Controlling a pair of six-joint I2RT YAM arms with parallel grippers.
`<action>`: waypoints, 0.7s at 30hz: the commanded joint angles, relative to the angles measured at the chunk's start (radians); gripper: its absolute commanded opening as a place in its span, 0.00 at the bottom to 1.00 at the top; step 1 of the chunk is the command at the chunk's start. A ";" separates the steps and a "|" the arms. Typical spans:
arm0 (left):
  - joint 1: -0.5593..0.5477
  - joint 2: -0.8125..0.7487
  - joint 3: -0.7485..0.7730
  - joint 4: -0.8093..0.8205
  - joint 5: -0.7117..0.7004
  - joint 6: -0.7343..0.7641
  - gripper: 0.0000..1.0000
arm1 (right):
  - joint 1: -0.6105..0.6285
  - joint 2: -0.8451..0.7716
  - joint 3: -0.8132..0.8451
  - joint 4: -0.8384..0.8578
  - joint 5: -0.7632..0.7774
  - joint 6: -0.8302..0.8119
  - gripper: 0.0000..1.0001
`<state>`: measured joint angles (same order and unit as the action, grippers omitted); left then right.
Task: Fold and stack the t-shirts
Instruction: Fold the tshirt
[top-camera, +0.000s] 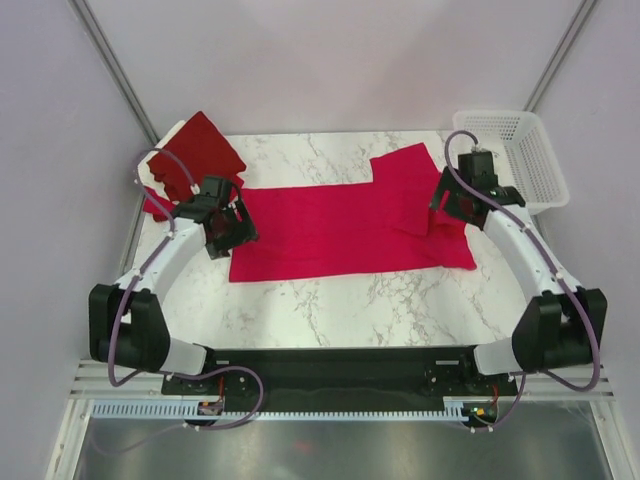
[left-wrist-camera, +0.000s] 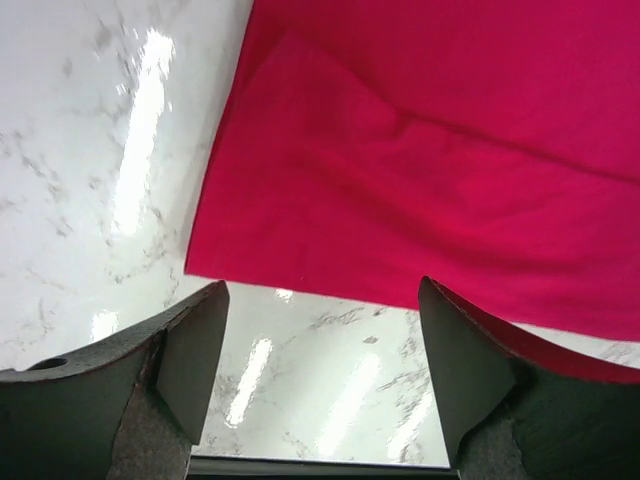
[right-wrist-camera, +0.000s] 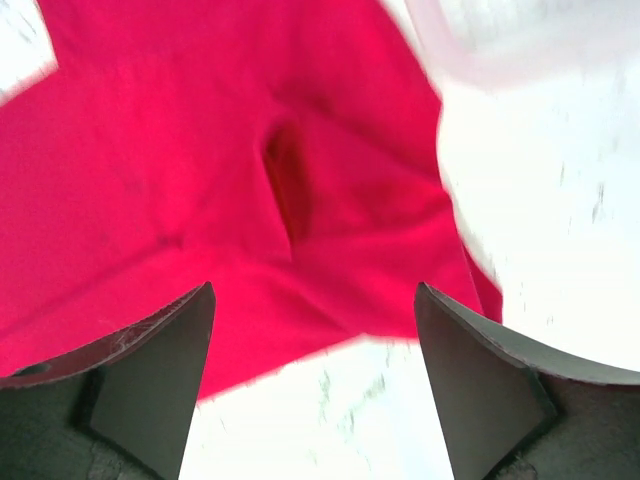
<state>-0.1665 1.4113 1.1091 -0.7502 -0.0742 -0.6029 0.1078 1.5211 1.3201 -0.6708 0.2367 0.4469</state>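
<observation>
**Jaws standing wide over the crimson t-shirt (top-camera: 350, 225)**

The left gripper (left-wrist-camera: 322, 292) is holding its two dark fingers (left-wrist-camera: 190, 350) well apart with nothing between them. In its wrist view it is hanging above the shirt's lower left corner, where the red hem is meeting bare marble. In the top view this gripper is sitting at the shirt's left edge, left of centre in the frame.

The right gripper (right-wrist-camera: 313, 290) is likewise gaping and gripping nothing. Its wrist view is blurred, but red cloth with a dark fold crease is filling the upper left of that frame. White marble is showing at the right and along the bottom. In the top view it is hovering over the shirt's right end, right of centre.

The crimson t-shirt is lying spread flat across the middle of the marble table (top-camera: 330, 300), its long side running left to right. A squarish flap is lying at its upper right.

A pile of t-shirts (top-camera: 205, 150) is resting in the upper left of the top view, dark red on top, just behind the left gripper. A white lattice basket (top-camera: 520, 150) is standing at the table's upper right corner, beside the right arm.
</observation>
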 joint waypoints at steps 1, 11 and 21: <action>-0.024 0.009 -0.128 0.034 0.040 -0.044 0.84 | -0.011 -0.135 -0.243 0.114 -0.059 0.072 0.89; -0.022 0.023 -0.295 0.178 -0.022 -0.104 0.89 | -0.232 -0.148 -0.490 0.210 -0.259 0.082 0.98; -0.022 0.101 -0.292 0.255 -0.099 -0.159 0.73 | -0.284 -0.016 -0.573 0.349 -0.254 0.122 0.89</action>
<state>-0.1921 1.4986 0.8169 -0.5591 -0.1165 -0.7166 -0.1593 1.4731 0.7643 -0.4168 -0.0021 0.5404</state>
